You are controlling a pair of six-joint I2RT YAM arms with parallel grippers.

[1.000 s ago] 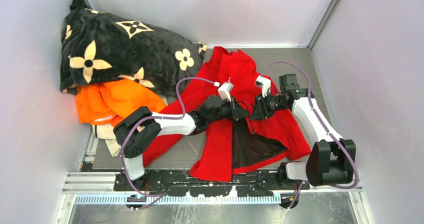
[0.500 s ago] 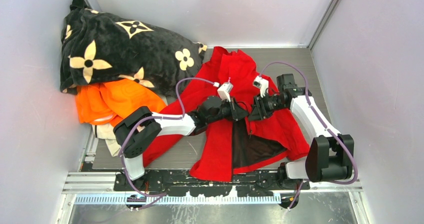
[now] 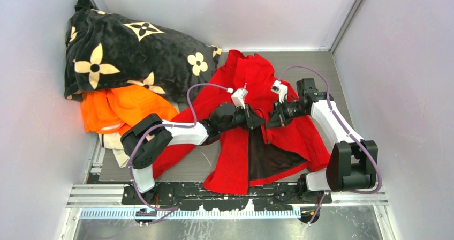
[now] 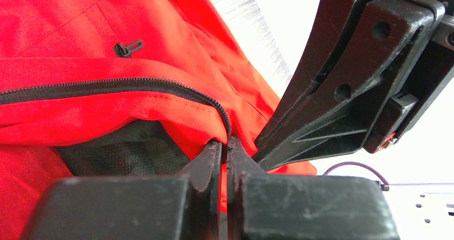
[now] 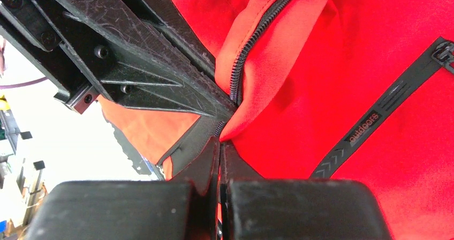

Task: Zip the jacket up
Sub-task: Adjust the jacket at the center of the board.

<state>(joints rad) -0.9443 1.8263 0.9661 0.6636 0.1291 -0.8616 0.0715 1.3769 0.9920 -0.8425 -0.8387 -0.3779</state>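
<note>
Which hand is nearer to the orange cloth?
Left. The left hand grips the zip edge of the jacket on the side facing the orange cloth; the right hand grips the same edge, just beyond it.

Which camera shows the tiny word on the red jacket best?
The right wrist view: the word sits close up on the jacket pocket strip, reading "outdoors". The left wrist view shows no word. From the top, the letters are too small.

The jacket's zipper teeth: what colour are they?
The zipper teeth of the jacket are black; the left wrist view shows them best.
</note>
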